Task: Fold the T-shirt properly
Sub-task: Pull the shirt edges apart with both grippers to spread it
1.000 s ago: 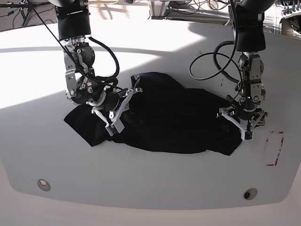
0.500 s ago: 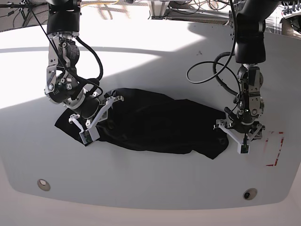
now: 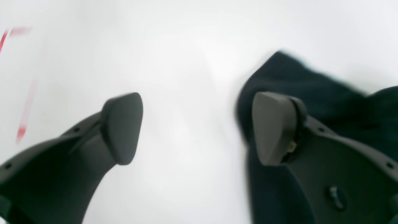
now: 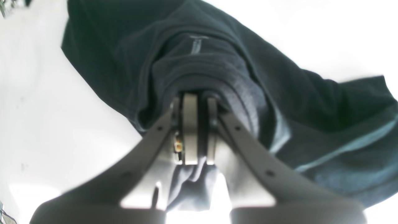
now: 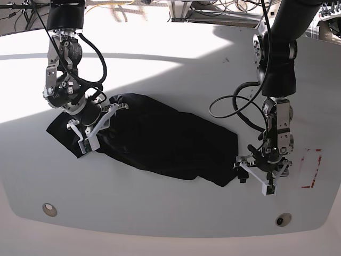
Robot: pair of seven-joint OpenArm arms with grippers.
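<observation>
White table [image 5: 170, 213] holds the crumpled T-shirt [image 5: 160, 141]; right gripper [image 4: 199, 124] pinches its cloth, left gripper [image 3: 196, 127] gapes empty beside its edge.

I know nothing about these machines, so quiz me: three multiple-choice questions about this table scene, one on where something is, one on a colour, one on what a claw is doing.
1. Where is the red tape mark on the table?
A. Under the cloth
B. Beside the left gripper, clear of the cloth
C. Next to the right gripper

2. What colour is the T-shirt?
A. Black
B. Red
C. White

3. What is the right gripper doing?
A. Standing open above bare table
B. Shut on a bunch of the T-shirt
C. Holding a cable

Answers:
1. B, since in the base view the mark lies on bare table just past that gripper.
2. A, as the cloth looks black in the base view.
3. B, because the right wrist view shows the fingers closed with cloth pinched between them.
</observation>
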